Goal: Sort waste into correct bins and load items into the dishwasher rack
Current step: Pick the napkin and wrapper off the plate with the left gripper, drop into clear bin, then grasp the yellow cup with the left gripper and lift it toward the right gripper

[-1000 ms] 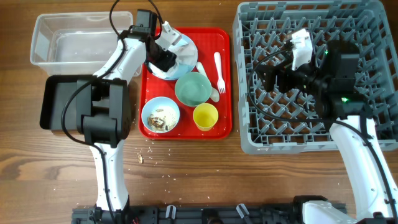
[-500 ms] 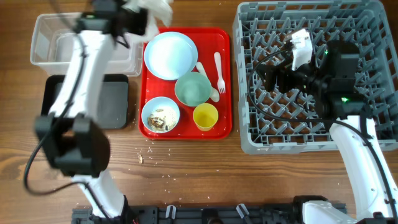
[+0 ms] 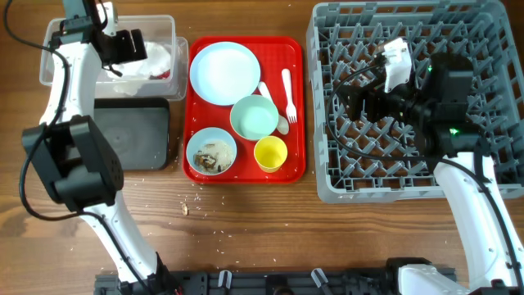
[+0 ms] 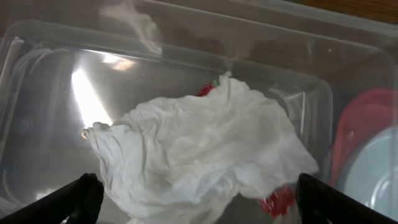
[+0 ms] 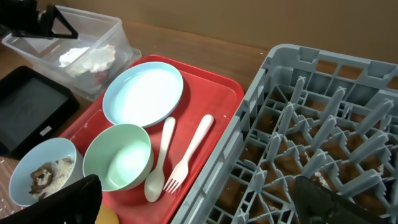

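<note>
The crumpled white napkin with its red wrapper lies in the clear tub. My left gripper hangs just over it, open, its fingers wide on either side of the paper. Food scraps sit in a light blue bowl on the red tray. Also on that tray are the pale blue plate, an empty bowl, the yellow cup, the white fork and the spoon. My right gripper is open above the grey rack, holding nothing.
The black tray lies just in front of the clear tub, left of the red tray. Crumbs are scattered on the wooden table in front of the trays. The rack's left wall stands close to the red tray's right edge.
My left gripper lifted the napkin off the plate, swung left to the clear tub, then opened and let it go there. The right arm has not moved.
</note>
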`<action>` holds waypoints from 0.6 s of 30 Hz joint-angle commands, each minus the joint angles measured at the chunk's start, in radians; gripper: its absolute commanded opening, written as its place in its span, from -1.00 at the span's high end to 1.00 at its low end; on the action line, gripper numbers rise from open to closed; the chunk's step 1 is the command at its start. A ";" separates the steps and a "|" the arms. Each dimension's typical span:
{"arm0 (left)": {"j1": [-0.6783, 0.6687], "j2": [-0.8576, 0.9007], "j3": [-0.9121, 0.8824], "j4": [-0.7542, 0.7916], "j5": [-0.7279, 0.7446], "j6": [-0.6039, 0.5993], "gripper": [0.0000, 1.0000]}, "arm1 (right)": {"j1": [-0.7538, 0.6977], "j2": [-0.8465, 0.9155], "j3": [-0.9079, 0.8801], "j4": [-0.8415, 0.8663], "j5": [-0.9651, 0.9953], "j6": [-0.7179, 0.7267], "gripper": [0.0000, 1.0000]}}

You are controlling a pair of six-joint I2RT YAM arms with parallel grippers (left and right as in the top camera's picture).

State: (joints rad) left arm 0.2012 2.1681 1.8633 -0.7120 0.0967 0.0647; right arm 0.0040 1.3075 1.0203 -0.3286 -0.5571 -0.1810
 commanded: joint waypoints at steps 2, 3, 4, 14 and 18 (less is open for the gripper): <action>-0.056 -0.210 0.009 -0.130 0.206 0.006 -1.00 | 0.003 0.009 0.019 0.007 -0.018 0.055 -1.00; -0.092 -0.231 0.009 -0.211 0.256 0.005 -1.00 | 0.003 0.009 0.019 0.006 -0.018 0.057 -0.99; -0.125 -0.233 0.009 -0.277 0.280 0.005 -1.00 | 0.003 0.009 0.019 0.006 -0.018 0.057 -1.00; -0.587 -0.197 -0.101 -0.625 0.285 -0.078 -0.82 | 0.003 0.009 0.019 0.006 -0.017 0.063 -0.99; -0.682 -0.197 -0.253 -0.482 0.194 -0.256 -0.70 | 0.003 0.009 0.019 0.006 -0.017 0.080 -0.99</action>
State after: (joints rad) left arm -0.4618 1.9671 1.6936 -1.2297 0.3408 -0.0700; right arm 0.0040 1.3075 1.0203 -0.3264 -0.5575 -0.1162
